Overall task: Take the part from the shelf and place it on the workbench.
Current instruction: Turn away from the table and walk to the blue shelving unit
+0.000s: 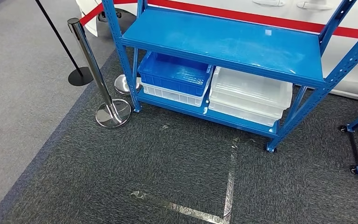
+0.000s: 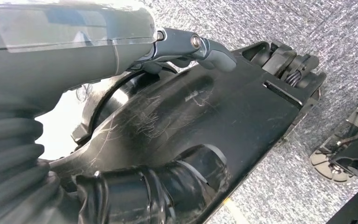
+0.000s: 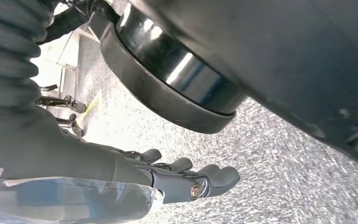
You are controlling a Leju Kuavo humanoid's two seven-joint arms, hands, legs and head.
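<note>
On the shelf's lower level sit a blue bin and clear trays, the part unseen, likely light, rigid, best gripped by its edges; both hanging hands hold nothing, fingers loosely apart

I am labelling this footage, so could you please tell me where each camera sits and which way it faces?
Head view: high on the body, facing forward and down at the blue shelf, its blue bin and clear bins.
Left wrist view: behind the hanging left hand, looking down at the carpet.
Right wrist view: behind the hanging right hand, also looking down.
Shared: all three show the grey carpet.
</note>
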